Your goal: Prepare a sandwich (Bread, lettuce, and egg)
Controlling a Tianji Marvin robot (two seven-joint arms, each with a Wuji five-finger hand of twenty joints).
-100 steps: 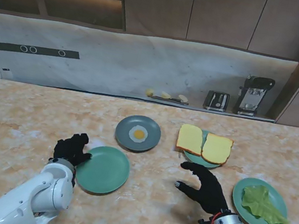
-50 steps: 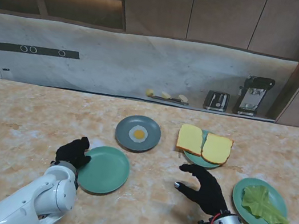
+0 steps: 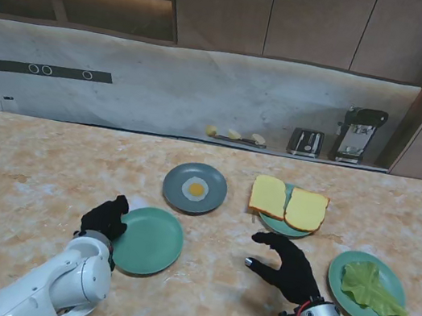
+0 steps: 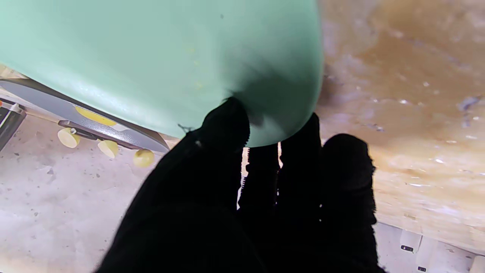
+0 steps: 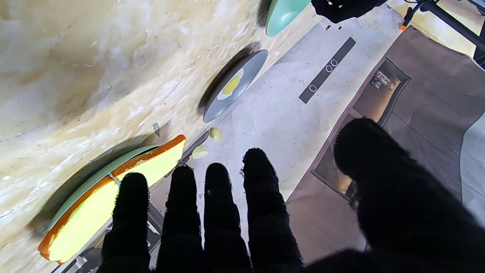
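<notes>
An empty green plate (image 3: pixel 149 240) lies near me, left of centre. My left hand (image 3: pixel 106 216) is shut on its left rim; the left wrist view shows the thumb over the plate (image 4: pixel 163 57) and the fingers (image 4: pixel 322 174) under its edge. A fried egg (image 3: pixel 196 189) sits on a grey plate (image 3: pixel 176 178) farther back. Two bread slices (image 3: pixel 288 203) rest on a green plate (image 3: pixel 272 221). Lettuce (image 3: pixel 370 287) lies on a green plate (image 3: pixel 348 268) at the right. My right hand (image 3: pixel 288 266) hovers open, just nearer than the bread, fingers (image 5: pixel 221 212) spread toward the bread (image 5: pixel 94 201).
Along the back wall stand a toaster (image 3: pixel 305 142) and a dark appliance (image 3: pixel 358 133), with small yellow pieces (image 3: pixel 234 135) beside them. The marble table (image 3: pixel 29 167) runs wide to the left. The egg plate (image 5: pixel 231 89) shows in the right wrist view.
My left hand has slid the empty green plate a little to the right and closed tighter on its rim. The right hand has hardly moved.
</notes>
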